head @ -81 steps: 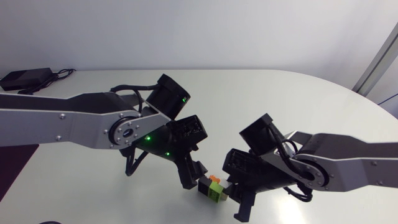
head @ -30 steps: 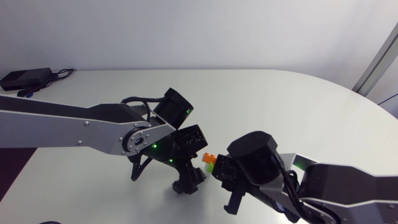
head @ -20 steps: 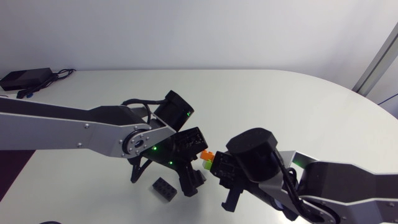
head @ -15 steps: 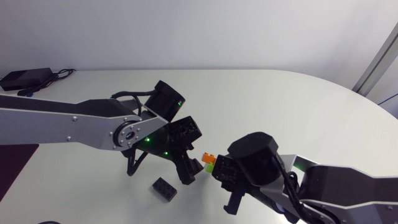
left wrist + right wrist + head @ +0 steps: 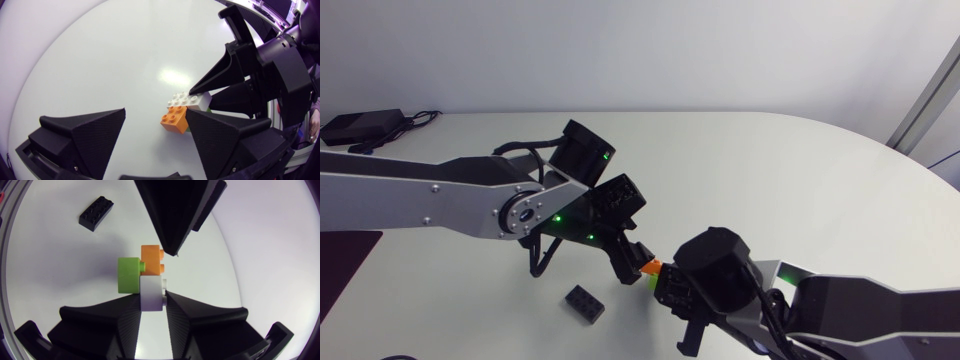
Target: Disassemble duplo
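1. The right tool (image 5: pixel 151 298), matte black with 2 broad wedge fingers, is pinching a small white plastic brick (image 5: pixel 151 287) from 2 sides.
2. A lime-green plastic brick (image 5: pixel 128 275) and an orange plastic brick (image 5: pixel 152 260) are joined to the white one just ahead of those fingers. The 3 form 1 cluster, with green and orange side by side.
3. In the head view the cluster sits between the ends of the 2 arms, over the pale white surface (image 5: pixel 770 170). Only its orange and lime-green parts show clearly there.
4. The left tool (image 5: pixel 156 113) is spread wide and grips nothing. The orange brick lies in the gap between its fingers, just beside 1 fingertip; I cannot tell whether they touch.
5. In the right wrist view, 1 of the left tool's fingers (image 5: pixel 175 215) points at the studded side of the orange brick, with its tip just beside the studs.
6. An oblong black plastic brick (image 5: pixel 585 303) lies loose and flat on the surface, apart from the cluster, on the left arm's (image 5: pixel 420 200) side.
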Available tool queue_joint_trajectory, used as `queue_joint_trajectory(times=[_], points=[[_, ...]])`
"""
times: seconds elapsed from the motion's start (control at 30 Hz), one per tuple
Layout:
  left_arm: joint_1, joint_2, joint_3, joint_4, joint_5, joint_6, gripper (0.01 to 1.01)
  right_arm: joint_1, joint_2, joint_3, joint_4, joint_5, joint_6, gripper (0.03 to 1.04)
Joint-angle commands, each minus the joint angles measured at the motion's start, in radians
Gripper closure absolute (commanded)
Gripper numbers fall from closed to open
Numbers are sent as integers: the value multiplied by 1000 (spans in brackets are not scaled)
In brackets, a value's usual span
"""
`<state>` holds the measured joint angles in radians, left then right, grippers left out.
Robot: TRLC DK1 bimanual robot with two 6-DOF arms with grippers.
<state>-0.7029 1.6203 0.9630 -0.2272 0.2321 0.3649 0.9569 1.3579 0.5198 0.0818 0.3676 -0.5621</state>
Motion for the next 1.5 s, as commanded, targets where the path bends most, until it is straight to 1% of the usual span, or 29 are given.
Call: queue_joint_trajectory(times=[0.0, 0.3, 0.53, 0.77, 0.87, 1.13, 1.47], points=[[-12, 38, 16, 11, 10, -23, 190, 9, 15, 16, 9, 11, 13, 834], [-37, 61, 5, 11, 23, -18, 190, 9, 7, 39, 4, 19, 18, 834], [-76, 70, -23, -1, 26, 9, 192, -7, -5, 54, 3, 33, 10, 834], [-81, 70, -33, -20, 24, 29, 192, -17, -20, 63, 3, 37, 8, 834], [-73, 50, -35, -23, 26, 29, 192, -17, -19, 52, 4, 36, 8, 834], [0, -36, -20, -9, 29, 8, 190, -10, -31, 17, -1, 34, 7, 834], [-10, 1, -26, 20, 27, 8, 190, 14, -46, 19, -11, 28, 13, 834]])
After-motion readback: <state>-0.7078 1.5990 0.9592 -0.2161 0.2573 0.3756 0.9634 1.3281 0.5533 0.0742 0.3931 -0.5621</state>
